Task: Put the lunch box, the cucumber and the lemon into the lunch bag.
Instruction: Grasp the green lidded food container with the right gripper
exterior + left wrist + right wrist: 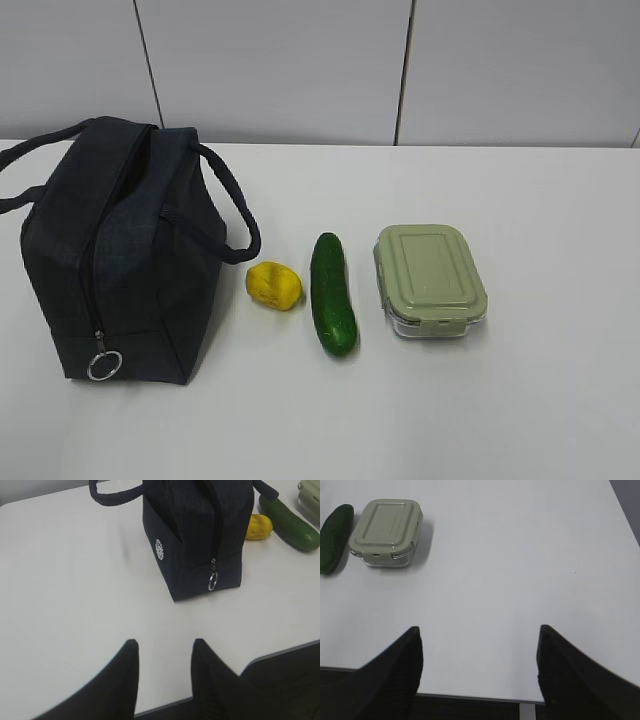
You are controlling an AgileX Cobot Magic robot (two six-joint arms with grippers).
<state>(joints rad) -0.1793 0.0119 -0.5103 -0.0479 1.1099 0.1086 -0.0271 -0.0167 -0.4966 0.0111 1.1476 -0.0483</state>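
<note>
The navy lunch bag (115,250) stands at the left of the white table, unzipped, its ring pull (104,365) low on the front. The yellow lemon (273,285), the dark green cucumber (333,293) and the lunch box (430,279) with its sage-green lid lie in a row to its right. My left gripper (163,644) is open and empty above the table's near edge, well short of the lunch bag (197,535). My right gripper (478,630) is wide open and empty, far from the lunch box (386,531). Neither gripper shows in the exterior view.
The table's front edge (470,698) runs just under both grippers. A grey panelled wall (400,70) stands behind the table. In the left wrist view the lemon (258,527) and cucumber (290,522) lie beyond the bag.
</note>
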